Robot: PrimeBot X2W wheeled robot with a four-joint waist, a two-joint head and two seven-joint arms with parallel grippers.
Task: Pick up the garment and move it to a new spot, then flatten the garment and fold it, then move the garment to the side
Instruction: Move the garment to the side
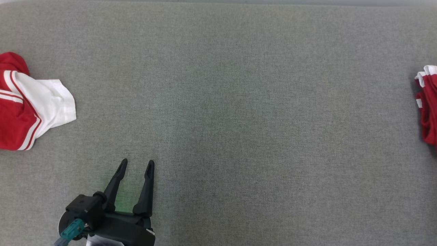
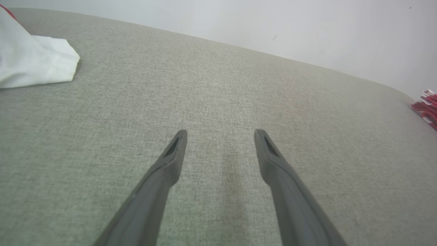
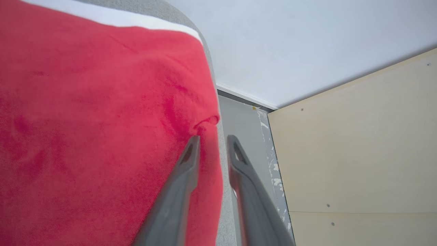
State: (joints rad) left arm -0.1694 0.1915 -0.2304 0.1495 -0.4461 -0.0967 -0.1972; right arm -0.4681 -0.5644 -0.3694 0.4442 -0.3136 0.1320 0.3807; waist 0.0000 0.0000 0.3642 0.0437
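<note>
While left gripper [image 1: 137, 162] gapes wide over grey surface [image 1: 239, 102], right gripper [image 3: 213, 137] narrowly parted beside red garment [image 3: 85, 136]; nothing pinched.

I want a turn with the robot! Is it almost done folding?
Partly. The red garment at the table's right edge looks folded and set aside; the right gripper is at it, fingers slightly apart. The crumpled red-and-white garment on the left is not folded yet, and the left gripper is open, empty.
</note>
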